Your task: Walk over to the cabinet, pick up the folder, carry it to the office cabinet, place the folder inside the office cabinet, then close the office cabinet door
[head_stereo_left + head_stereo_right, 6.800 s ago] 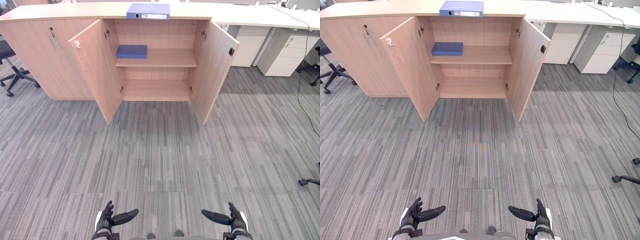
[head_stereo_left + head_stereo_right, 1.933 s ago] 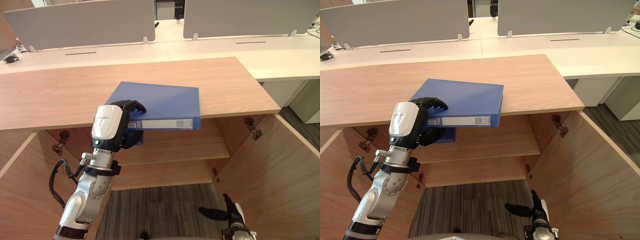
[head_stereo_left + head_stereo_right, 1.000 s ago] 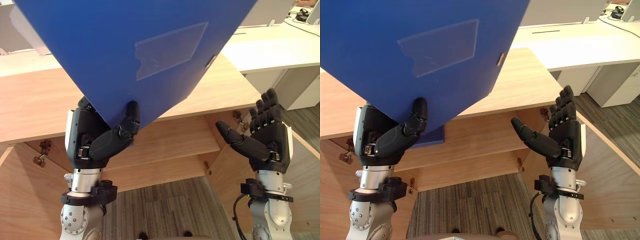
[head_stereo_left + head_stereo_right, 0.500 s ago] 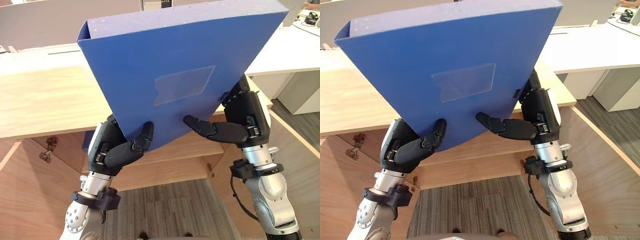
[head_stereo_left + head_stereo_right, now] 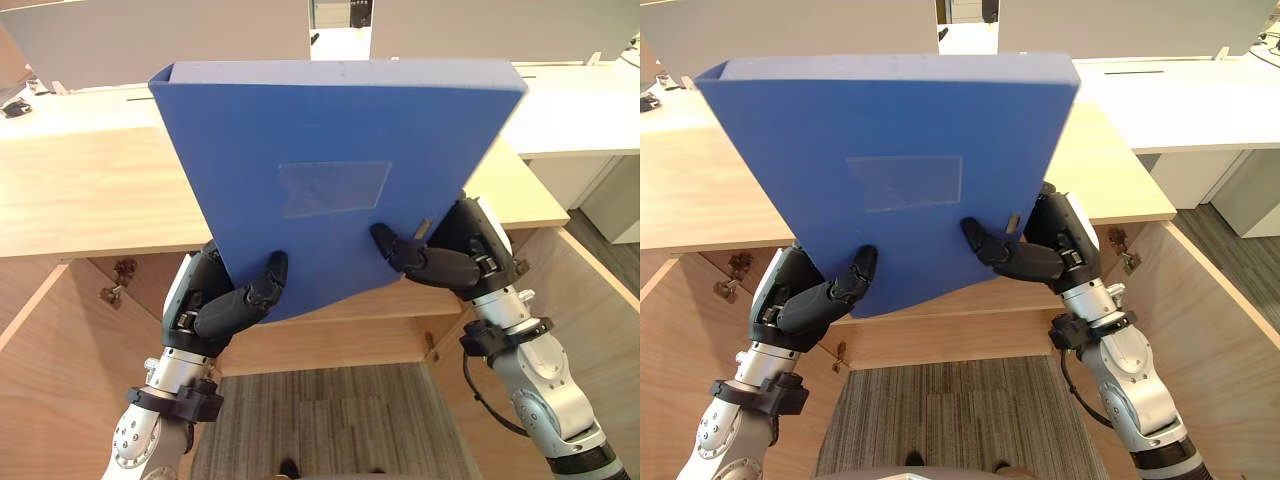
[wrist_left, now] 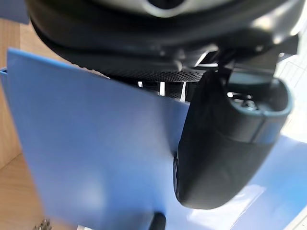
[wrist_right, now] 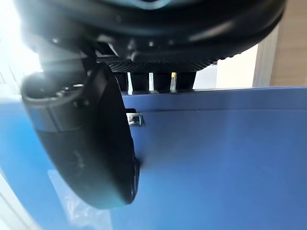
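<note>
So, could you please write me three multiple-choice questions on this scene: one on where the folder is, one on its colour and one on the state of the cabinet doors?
1. Where is the folder?
A. Flat on the floor
B. Held up between the left hand and the right hand
C. On a chair

2. What colour is the folder?
A. Red
B. Green
C. Blue

3. How do the doors of the cabinet stand?
A. Open
B. Both shut
C. One open, one shut

Answers:
1 B: a thumb of each hand presses on its near face, and it stands above the cabinet top.
2 C: its whole face is blue.
3 A: a door swings out on each side, and a shelf shows under the folder.
</note>
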